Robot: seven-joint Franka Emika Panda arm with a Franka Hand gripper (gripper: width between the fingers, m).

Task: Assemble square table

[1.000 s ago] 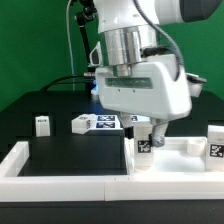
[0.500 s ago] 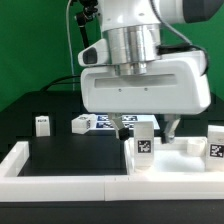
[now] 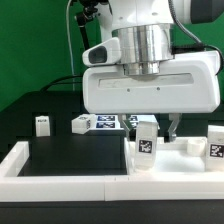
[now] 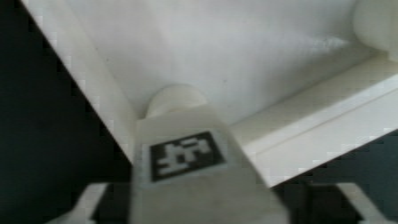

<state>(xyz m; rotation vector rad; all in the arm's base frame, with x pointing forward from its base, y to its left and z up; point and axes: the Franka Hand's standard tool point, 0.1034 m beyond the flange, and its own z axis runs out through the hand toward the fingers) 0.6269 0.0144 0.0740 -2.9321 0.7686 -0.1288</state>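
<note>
The white square table top (image 3: 188, 160) lies at the exterior view's right, against the front wall bar. A short white leg (image 3: 146, 142) with a tag leans slightly to the right in its near-left corner socket. My gripper (image 3: 149, 130) hangs straight over this leg, one finger on each side of it. In the wrist view the leg (image 4: 183, 160) fills the middle, and a dark gap separates it from only the right fingertip. The jaws stand open around the leg with the left finger touching it. The top's rim shows in the wrist view (image 4: 302, 120).
One loose leg (image 3: 42, 124) stands at the back left and another (image 3: 81, 124) lies beside the marker board (image 3: 106, 122). A third tagged leg (image 3: 215, 141) stands at the far right. White wall bars (image 3: 60, 184) edge the black surface in front and at the left.
My gripper has turned about its vertical axis, so its broad face now fronts the exterior camera. It has shifted slightly to the exterior view's right. The leg now leans slightly to the right in its socket.
</note>
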